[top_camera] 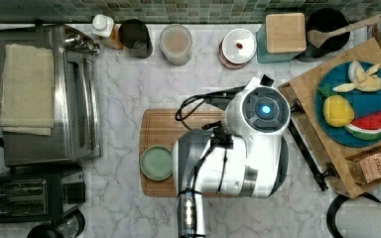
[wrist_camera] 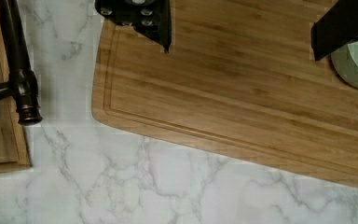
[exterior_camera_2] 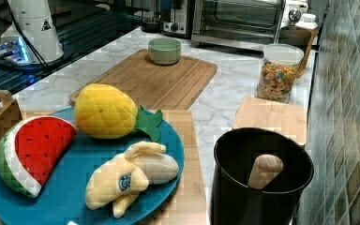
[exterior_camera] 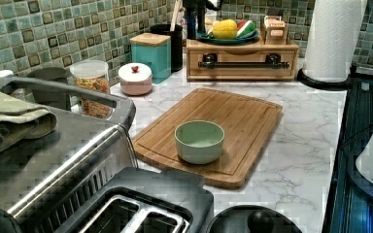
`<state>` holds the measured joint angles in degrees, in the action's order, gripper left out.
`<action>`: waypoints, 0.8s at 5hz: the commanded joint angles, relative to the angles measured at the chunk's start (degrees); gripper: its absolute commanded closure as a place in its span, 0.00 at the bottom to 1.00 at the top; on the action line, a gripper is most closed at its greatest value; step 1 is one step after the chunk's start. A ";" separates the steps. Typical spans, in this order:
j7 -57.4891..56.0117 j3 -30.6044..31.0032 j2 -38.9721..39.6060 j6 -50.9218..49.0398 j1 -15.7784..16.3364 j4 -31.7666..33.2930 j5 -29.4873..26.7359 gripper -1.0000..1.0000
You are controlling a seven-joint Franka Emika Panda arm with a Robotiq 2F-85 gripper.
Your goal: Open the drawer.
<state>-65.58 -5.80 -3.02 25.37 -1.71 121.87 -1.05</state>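
The gripper (wrist_camera: 240, 35), seen in the wrist view with its two black fingers (wrist_camera: 154, 21) spread wide apart and nothing between them, hangs over the cutting board (wrist_camera: 242, 98) beside the green bowl (wrist_camera: 356, 65). The drawer (exterior_camera: 243, 64) sits shut at the upper centre of the left view, its black bar handle (exterior_camera: 243, 63) across the front, under the blue fruit plate (exterior_camera: 229, 39). In the top view the arm (top_camera: 238, 148) covers the board's right part, with the handle (top_camera: 306, 154) just to its right.
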 commanded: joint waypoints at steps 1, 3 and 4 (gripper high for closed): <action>-13.04 -6.26 -2.85 12.11 -3.53 7.57 6.16 0.00; -24.67 -8.15 -0.07 20.60 -6.79 11.03 3.55 0.00; -26.25 -8.73 1.60 24.01 -8.31 11.41 5.42 0.00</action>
<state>-86.78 -12.74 -2.88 48.68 -10.69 133.17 4.20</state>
